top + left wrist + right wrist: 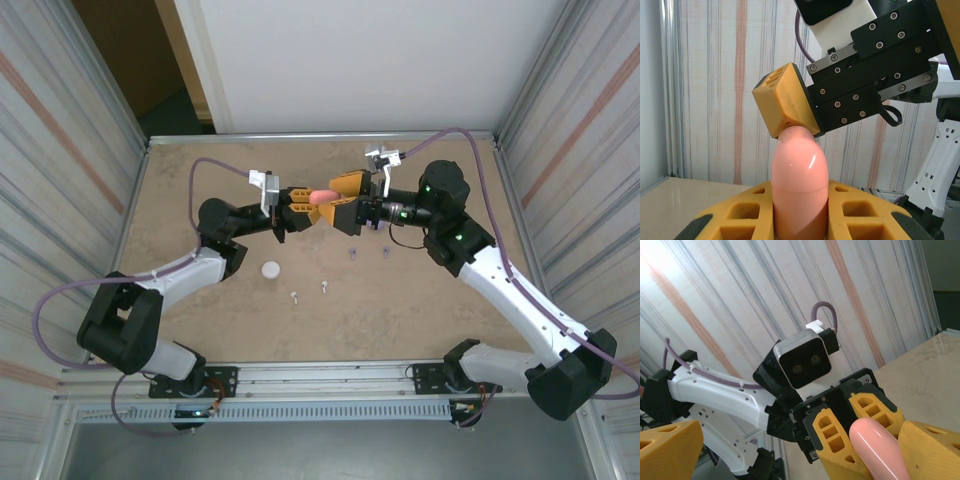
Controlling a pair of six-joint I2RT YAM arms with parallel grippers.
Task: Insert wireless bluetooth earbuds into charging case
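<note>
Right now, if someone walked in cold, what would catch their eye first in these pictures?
Mid-air above the table, the left claw is shut on a glossy pink case, and the open right claw straddles its other end. Below them lie a round white case, two white earbuds and two purple earbuds.

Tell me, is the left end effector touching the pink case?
Touching. The left wrist view shows the pink case wedged between the left end effector's two yellow fingers, with no gap on either side.
</note>
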